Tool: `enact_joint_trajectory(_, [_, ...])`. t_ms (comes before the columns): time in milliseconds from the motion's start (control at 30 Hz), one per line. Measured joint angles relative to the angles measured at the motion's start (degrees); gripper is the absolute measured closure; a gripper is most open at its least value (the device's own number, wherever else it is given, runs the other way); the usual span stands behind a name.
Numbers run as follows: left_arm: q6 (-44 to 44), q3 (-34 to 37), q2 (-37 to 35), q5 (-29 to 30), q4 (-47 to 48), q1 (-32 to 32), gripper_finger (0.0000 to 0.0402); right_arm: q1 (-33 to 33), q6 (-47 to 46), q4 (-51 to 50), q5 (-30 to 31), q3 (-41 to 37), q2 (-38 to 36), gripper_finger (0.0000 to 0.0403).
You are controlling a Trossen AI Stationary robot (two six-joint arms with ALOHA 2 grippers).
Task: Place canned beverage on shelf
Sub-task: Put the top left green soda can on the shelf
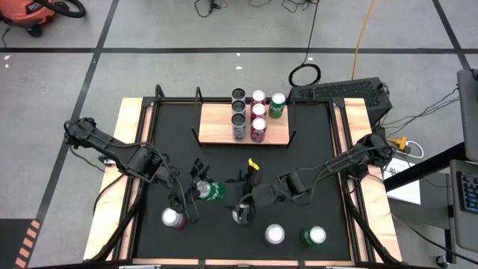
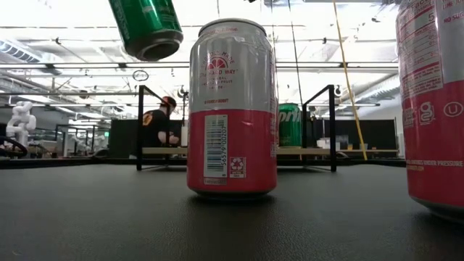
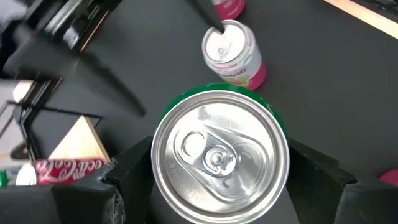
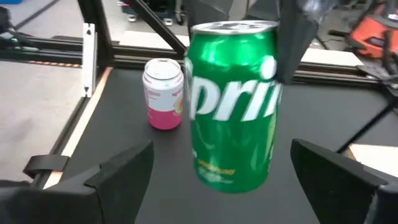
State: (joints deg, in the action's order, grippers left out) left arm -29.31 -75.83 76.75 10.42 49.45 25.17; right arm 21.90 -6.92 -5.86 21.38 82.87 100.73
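left gripper (image 1: pixel 199 188) pinching green can (image 1: pixel 210 190) lifted off mat, right gripper (image 1: pixel 244 211) spread wide, facing that can, shelf (image 1: pixel 216 123) beyond

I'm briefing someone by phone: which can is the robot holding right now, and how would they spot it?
Start at the black mat in front of the shelf. Near the mat's middle the left gripper holds a green Sprite can, lifted and tilted. The other green cans stand upright; this one alone is in a gripper.
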Motion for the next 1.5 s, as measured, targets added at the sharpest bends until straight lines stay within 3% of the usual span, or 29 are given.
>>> enact_joint_trajectory(133, [-3.8,0.0,0.0,-1.3,-0.5,0.1,0.0119,-2.1,1.0,1.4,-6.6,0.0,0.0,0.0046])
enact_joint_trajectory(433, [-15.3,0.0,0.0,-2.3,-2.7,0.1,0.0119,-5.2,0.1,4.5,-15.3,0.0,1.3,0.0046])
enact_joint_trajectory(733, [-23.7,0.0,-0.1,-2.6,-6.0,0.1,0.0119,-7.4,3.4,9.4,-21.1,0.0,4.5,0.0046])
enact_joint_trajectory(1000, [-23.6,0.0,-0.1,-3.6,-8.4,0.2,0.0117,-7.3,6.6,10.8,-27.1,0.0,4.4,0.0091])
enact_joint_trajectory(1200, [-19.9,0.2,-0.1,-4.0,-11.9,0.2,0.0076,-7.1,6.8,10.4,-28.3,0.0,4.2,0.0140])
enact_joint_trajectory(1500, [-7.7,0.2,-0.1,1.1,-12.7,0.2,0.0018,-7.1,7.8,9.6,-27.9,0.0,4.0,0.0135])
